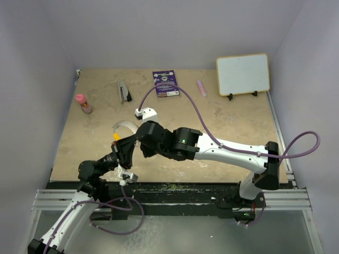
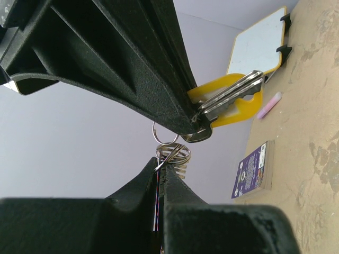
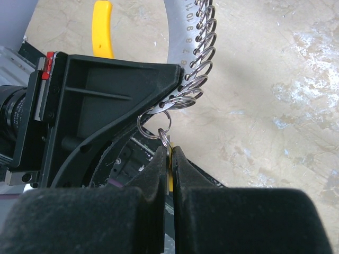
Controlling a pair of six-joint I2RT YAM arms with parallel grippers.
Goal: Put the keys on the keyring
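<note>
Showed two robot arms, hands tip to tip, high over the near left part of a tan table [image 1: 222,111]. Found the left hand [image 2: 161,172] pinched shut on the lower end of the keyring [image 3: 198,58], a curved grey strip strung with silvery wire loops, held above the table. Had the right hand [image 3: 168,151] closed too, gripping the keys [image 2: 233,90] (silver blades stacked together, yellow heads sticking out to one side). Caught one small loop [image 3: 139,126] between the two sets of fingertips, just beside the key tips. Could not tell whether any key was threaded through it. Showed also a whiteboard [image 1: 242,74], a purple card [image 1: 166,83] and a pink bottle [image 1: 83,104] well apart, towards the table's far edge.
</note>
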